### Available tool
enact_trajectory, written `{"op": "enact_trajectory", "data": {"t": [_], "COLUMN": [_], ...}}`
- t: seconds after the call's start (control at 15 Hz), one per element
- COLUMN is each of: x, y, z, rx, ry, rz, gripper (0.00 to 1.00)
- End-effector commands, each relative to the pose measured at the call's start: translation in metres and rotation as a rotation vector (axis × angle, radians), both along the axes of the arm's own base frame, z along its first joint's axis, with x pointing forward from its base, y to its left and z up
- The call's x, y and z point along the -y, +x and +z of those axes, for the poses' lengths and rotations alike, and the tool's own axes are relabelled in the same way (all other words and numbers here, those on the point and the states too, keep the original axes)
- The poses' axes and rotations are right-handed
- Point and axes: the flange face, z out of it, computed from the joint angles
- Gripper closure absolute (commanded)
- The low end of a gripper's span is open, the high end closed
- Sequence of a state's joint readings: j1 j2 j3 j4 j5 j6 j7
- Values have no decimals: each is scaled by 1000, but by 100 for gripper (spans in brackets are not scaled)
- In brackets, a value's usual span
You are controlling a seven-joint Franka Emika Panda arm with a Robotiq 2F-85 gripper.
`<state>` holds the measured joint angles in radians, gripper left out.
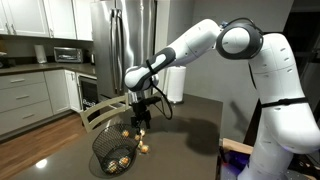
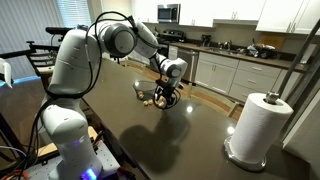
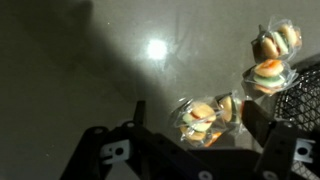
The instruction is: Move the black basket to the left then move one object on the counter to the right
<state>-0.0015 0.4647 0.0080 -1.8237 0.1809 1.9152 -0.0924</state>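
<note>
The black basket of wire mesh stands upright on the dark counter, near the front edge. Its rim shows at the right edge of the wrist view. Several small clear packets of burger-shaped sweets lie beside it. My gripper hangs just above them, open. In the wrist view my fingers stand on either side of a packet without touching it. Two more packets lie further off, next to the basket. In an exterior view the gripper is over the packets.
A paper towel roll stands upright on the counter away from the gripper. A steel fridge and white cabinets stand behind. The robot's base is at the counter's edge.
</note>
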Motion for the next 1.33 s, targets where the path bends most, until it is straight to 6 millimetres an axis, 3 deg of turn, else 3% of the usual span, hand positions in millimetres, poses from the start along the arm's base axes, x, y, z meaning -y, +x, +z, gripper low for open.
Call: {"op": "enact_trajectory", "data": {"t": [0.0,0.33,0.4,0.47,0.73,1.0,1.27], "x": [0,-1,-1,-1,1,12,26], "y": [3,4,4,4,4,5,6], "z": [-5,-6,-7,-8,-7,3,35], "rx": [3,3,2,1,6,36,123], "ry": [-3,-7,-7,-7,-11,-21,-37], "rz": [-25,-28,-29,-29,-37,-71,-99], "gripper": [33,67,58,80,95,95,95]}}
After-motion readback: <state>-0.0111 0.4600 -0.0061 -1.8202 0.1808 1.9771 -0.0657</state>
